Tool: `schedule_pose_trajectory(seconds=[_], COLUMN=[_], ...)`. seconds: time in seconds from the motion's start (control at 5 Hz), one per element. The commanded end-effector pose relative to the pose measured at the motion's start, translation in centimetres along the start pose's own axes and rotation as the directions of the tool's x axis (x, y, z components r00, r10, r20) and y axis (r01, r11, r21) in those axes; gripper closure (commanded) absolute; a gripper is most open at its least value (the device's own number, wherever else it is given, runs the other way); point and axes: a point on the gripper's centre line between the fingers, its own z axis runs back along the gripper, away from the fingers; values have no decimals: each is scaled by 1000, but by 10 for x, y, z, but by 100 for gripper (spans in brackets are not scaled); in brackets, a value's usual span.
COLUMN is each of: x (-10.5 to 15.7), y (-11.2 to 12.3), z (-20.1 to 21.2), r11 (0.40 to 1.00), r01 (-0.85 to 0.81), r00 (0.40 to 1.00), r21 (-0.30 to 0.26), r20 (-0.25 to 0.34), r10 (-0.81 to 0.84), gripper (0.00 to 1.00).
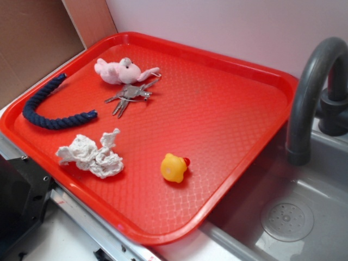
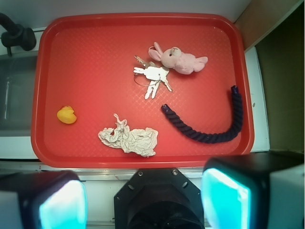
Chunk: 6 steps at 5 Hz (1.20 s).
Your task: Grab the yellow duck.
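Note:
The yellow duck [image 1: 174,167] [image 2: 66,115] is small and glossy with a red-orange beak. It sits on the red tray [image 1: 228,109] [image 2: 86,52], near the tray's edge by the sink. In the wrist view my gripper [image 2: 143,200] is high above and back from the tray's near rim. Its two cyan-padded fingers [image 2: 62,205] stand wide apart with nothing between them. The duck lies far ahead and to the left of the fingers. The exterior view does not show the gripper.
Also on the tray: a crumpled white paper wad [image 1: 92,155] [image 2: 131,138], a dark blue rope [image 1: 49,109] [image 2: 209,129], a bunch of keys [image 1: 129,95] [image 2: 153,78] and a pink plush animal [image 1: 120,70] [image 2: 181,60]. A grey sink [image 1: 293,217] with a faucet [image 1: 315,92] adjoins the tray.

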Motion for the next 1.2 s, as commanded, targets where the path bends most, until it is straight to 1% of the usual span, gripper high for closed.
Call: schedule_pose_trajectory(seconds=[0.0,0.2,0.4,0.6,0.8,1.0], x=[0,5,10,25,43,49], y=[0,-3,-10,-25,-60,-94], z=[0,-9,-19,-35,-57,-77], r11=[1000,990,961,863,709,556], r01=[0,138,276,506,705,831], r00=[1000,986,956,853,699,549], r21=[0,-14,-10,-21,-10,-10], r20=[0,97,109,165,175,173], r10=[0,-136,-273,-496,-693,-818], gripper=[0,0,0,0,0,0])
